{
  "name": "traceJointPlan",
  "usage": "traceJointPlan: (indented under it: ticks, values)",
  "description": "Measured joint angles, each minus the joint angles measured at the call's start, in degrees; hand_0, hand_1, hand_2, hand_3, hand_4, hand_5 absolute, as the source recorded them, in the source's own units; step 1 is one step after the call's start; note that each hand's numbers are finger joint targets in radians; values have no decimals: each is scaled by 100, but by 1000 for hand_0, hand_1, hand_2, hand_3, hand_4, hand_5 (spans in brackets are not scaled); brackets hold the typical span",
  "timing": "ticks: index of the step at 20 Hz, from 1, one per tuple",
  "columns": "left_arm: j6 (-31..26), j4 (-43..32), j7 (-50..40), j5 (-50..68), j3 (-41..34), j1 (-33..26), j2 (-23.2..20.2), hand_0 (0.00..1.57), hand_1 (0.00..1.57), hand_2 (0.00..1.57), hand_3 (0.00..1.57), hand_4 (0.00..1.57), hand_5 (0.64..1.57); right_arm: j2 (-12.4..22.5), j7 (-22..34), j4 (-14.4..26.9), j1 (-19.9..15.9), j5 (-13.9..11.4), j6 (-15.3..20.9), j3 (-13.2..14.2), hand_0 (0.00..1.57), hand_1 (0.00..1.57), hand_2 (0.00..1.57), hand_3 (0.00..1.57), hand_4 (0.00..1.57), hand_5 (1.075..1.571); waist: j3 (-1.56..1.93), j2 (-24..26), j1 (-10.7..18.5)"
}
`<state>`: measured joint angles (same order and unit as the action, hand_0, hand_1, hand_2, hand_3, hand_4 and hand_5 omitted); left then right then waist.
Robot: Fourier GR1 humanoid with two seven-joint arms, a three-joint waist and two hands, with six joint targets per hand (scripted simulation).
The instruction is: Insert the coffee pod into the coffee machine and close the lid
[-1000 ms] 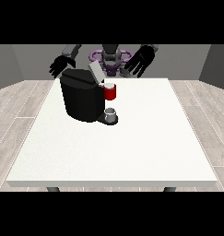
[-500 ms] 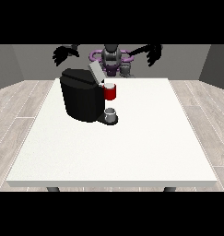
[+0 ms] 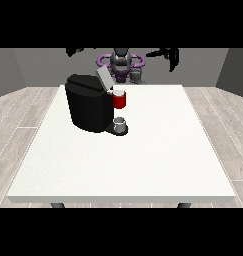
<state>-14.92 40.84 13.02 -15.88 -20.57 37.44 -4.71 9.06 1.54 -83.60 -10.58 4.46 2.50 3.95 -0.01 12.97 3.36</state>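
Setting: plain test room | grey walls (image 3: 23,70) | wood-plank floor (image 3: 18,120) | large white table (image 3: 143,160) | coffee machine (image 3: 90,107)

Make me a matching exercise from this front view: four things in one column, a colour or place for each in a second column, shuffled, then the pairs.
Things:
1. coffee machine
2. lid
3. red part at the machine's front
4. small grey cup

Colour or place:
A. tilted up, open, at the machine's top
B. on the machine's base, below the red part
C. black body, on the white table
D. just above the grey cup

Pairs: 1-C, 2-A, 3-D, 4-B
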Motion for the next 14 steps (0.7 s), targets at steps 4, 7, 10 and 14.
traceJointPlan:
  ticks: [4,7,10,14]
  values:
    - [-117,291,26,231,44,-359,207,0,0,0,0,140,1571,74,115,-15,-160,-53,-138,-94,0,0,0,0,137,1571,0,-9,224]
    - [-233,579,-60,435,177,-659,328,0,0,0,0,0,1571,154,91,104,-237,-138,-216,-106,0,0,0,0,215,1571,1,8,427]
    - [-328,933,-185,584,234,-831,327,0,0,0,0,204,1571,131,150,171,-414,-197,-230,-151,0,0,0,0,0,1571,0,-75,555]
    - [-267,1540,-363,849,503,-1226,414,0,0,0,0,0,1571,106,42,370,-558,-208,-349,-144,0,0,0,0,0,1571,2,-224,579]
